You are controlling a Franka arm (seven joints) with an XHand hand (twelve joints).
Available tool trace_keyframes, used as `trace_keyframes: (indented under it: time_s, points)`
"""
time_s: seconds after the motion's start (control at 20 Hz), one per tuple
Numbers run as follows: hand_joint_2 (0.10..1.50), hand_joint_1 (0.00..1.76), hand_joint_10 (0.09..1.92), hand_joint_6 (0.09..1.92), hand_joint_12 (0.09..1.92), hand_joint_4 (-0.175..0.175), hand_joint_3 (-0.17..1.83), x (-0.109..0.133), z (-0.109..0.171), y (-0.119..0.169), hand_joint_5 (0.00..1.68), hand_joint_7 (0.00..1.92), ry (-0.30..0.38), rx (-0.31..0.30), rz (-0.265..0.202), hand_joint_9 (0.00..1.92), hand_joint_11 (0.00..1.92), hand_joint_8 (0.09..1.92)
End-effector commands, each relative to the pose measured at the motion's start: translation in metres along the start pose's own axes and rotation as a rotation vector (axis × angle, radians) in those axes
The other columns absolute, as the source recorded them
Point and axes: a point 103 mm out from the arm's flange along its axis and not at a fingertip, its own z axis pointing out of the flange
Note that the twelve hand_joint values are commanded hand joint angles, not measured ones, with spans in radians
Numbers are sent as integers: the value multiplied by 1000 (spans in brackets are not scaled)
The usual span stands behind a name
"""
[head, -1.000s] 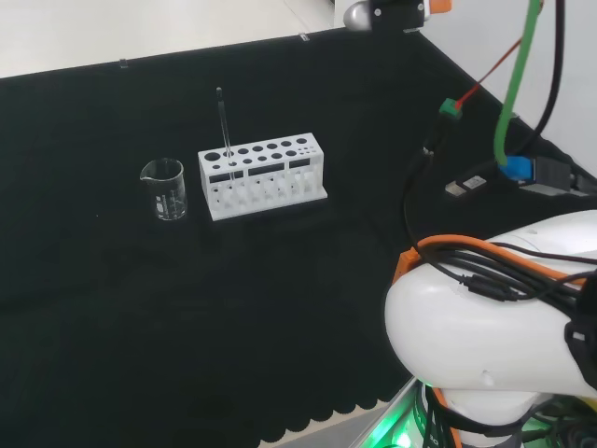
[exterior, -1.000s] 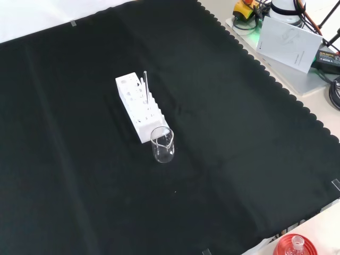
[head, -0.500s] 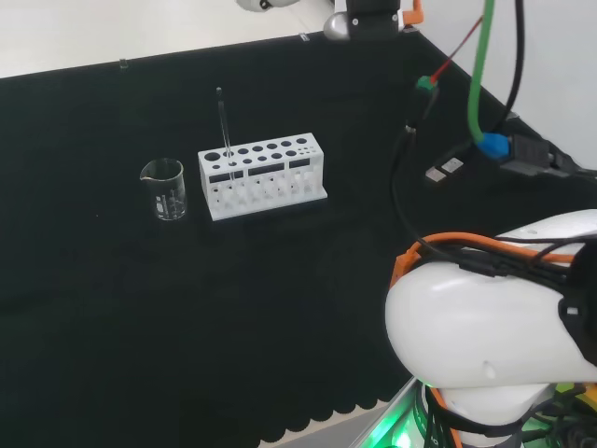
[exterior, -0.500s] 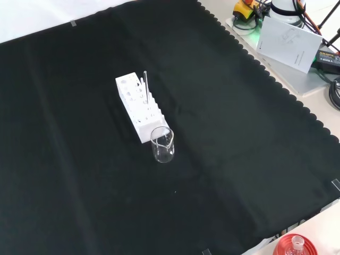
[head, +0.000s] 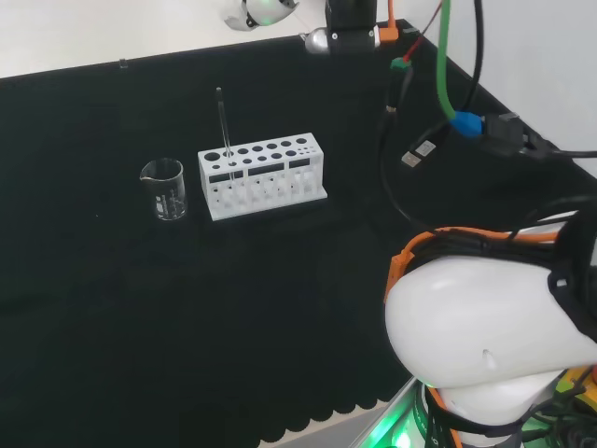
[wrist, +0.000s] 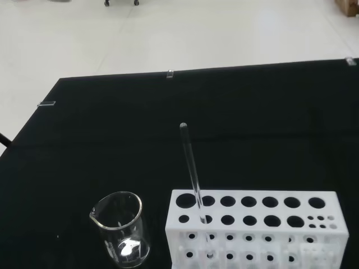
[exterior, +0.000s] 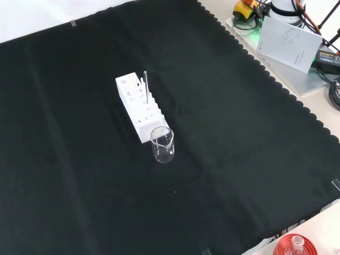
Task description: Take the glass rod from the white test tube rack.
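Note:
The white test tube rack (head: pixel 263 175) (exterior: pixel 139 108) (wrist: pixel 255 230) stands mid-cloth. The thin glass rod (head: pixel 224 126) (exterior: pixel 145 87) (wrist: pixel 192 168) leans slightly in a hole at the rack's end nearest the beaker, its top well above the rack. Nothing touches it. At the head view's top edge the arm's black wrist end (head: pixel 350 23) hangs beyond and right of the rack, with a pale rounded bit of the hand (head: pixel 254 11) beside it. Whether the hand is open or shut cannot be seen. The wrist view looks down on the rod from a distance.
A small clear beaker (head: pixel 165 189) (exterior: pixel 162 144) (wrist: pixel 122 230) stands just off the rack's rod end. The arm's big white link (head: pixel 494 345) and cables fill the head view's right. A red ribbed stand with a flask (exterior: pixel 295 246) sits at the front view's bottom right.
In the head view the arm's wrist end and cables have swung left along the top edge, and a pale part has come into sight. Rack, rod and beaker have not moved.

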Motion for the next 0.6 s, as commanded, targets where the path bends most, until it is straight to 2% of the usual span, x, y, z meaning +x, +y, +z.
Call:
trace_keyframes:
  time_s: [0.05, 0.3, 0.6]
  points:
    - [822, 670, 898, 112, 1404, -172, 244, -1, 15, 21, 475, 435, 30, 4, -21, 441, 261, 848]
    - [814, 676, 883, 128, 1390, -175, 254, 3, 30, 38, 492, 472, 60, 21, -45, 469, 285, 852]
    - [808, 678, 881, 136, 1389, -175, 256, 3, 49, 57, 501, 481, 90, 56, -53, 476, 291, 853]
